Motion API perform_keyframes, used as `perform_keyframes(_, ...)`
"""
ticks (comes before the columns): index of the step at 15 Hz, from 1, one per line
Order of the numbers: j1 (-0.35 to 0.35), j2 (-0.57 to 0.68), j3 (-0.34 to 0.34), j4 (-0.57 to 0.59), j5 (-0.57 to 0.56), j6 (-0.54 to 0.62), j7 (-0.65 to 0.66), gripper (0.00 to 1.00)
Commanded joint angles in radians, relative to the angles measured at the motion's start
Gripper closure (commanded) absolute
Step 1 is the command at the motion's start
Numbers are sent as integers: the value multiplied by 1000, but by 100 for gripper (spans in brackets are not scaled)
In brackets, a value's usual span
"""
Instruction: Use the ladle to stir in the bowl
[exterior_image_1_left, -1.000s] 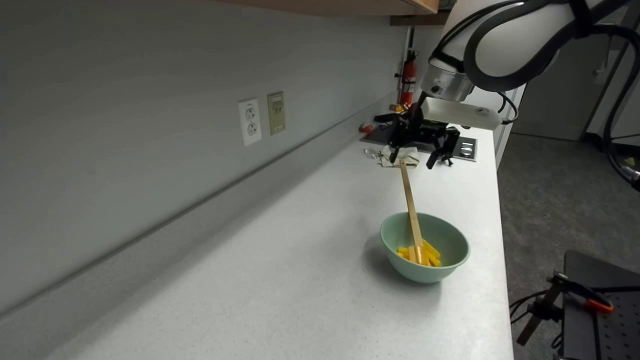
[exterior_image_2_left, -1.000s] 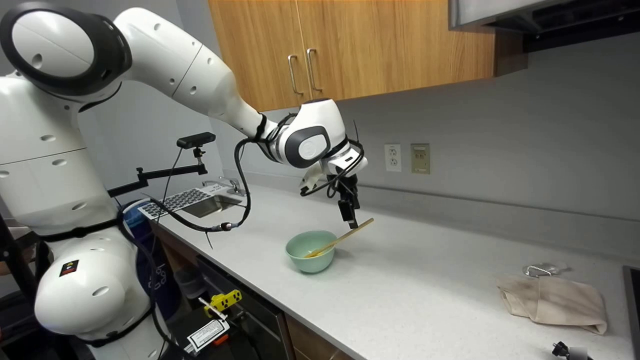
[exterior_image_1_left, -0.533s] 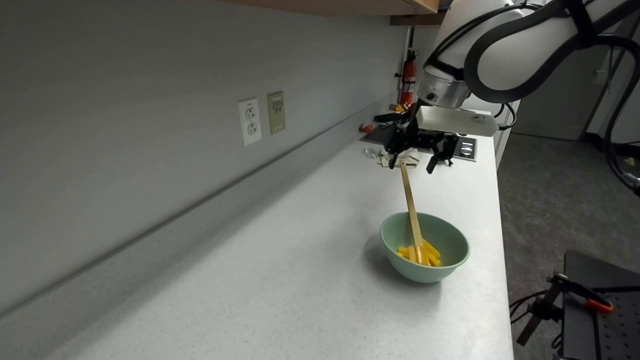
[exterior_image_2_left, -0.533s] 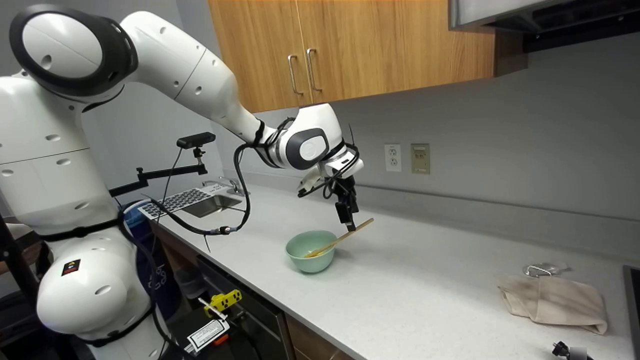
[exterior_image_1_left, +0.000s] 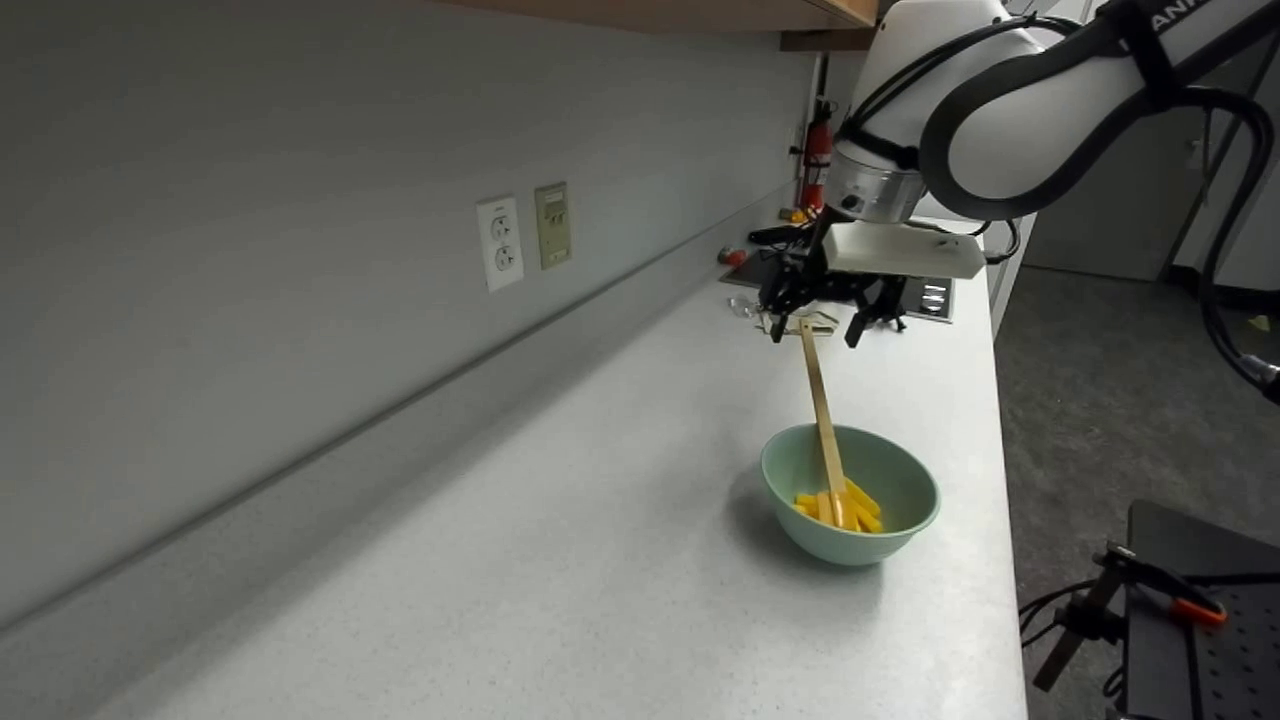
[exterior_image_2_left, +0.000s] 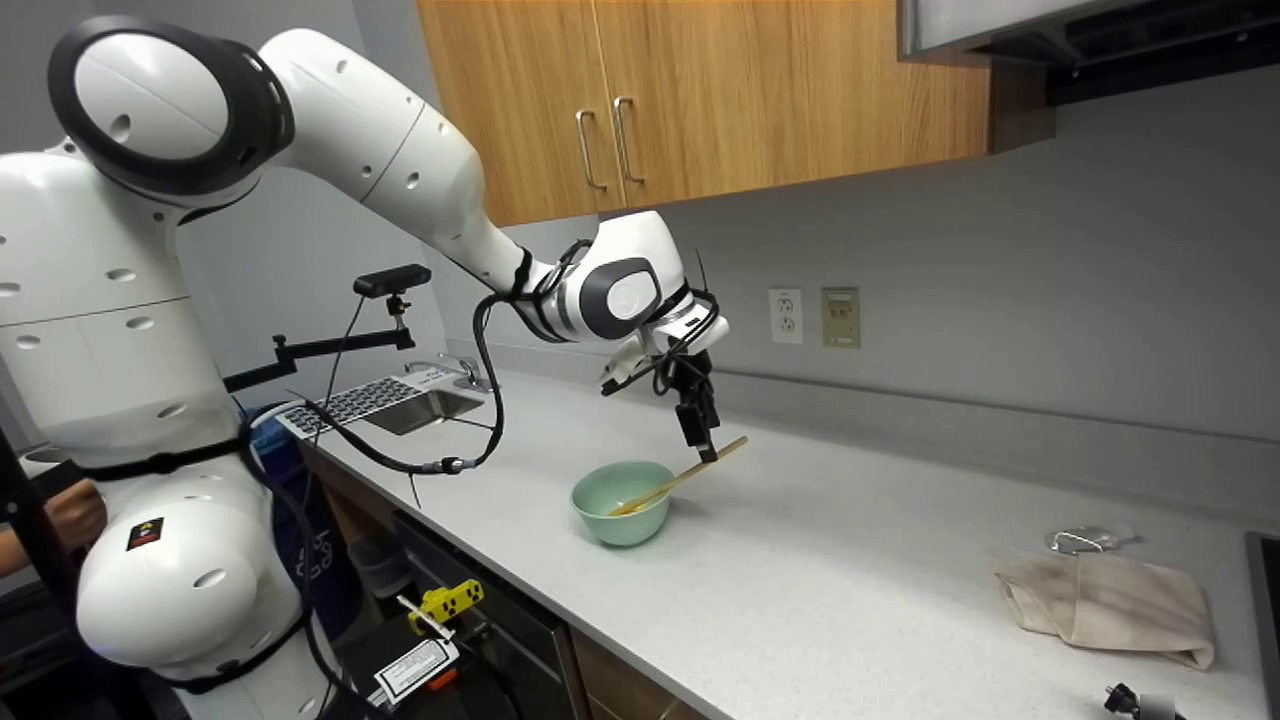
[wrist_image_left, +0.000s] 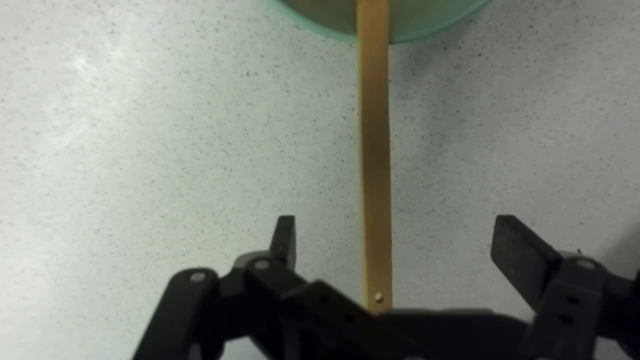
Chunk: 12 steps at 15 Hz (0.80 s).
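In both exterior views the light is soft and rather dim, leaving the wall (exterior_image_1_left: 250, 250) a dull grey. In an exterior view the counter (exterior_image_1_left: 600, 600) brightens toward its front edge and darkens along its wall-side edge; the bowl (exterior_image_1_left: 850, 549) throws a soft shadow that way. In the wrist view, glare whitens the counter's front-edge side, and the dark fingers (wrist_image_left: 520, 255) look slightly blurred.
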Motion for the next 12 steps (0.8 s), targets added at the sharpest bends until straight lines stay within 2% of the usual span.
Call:
perform_keyframes(1,19,40,-24,41,-52,24,36,0)
perform_keyframes(4,19,66,-31,60,-49,37,17,0)
perform_keyframes(7,21,93,-39,75,-33,40,9,9)
perform_keyframes(12,28,115,-58,84,-39,44,15,53)
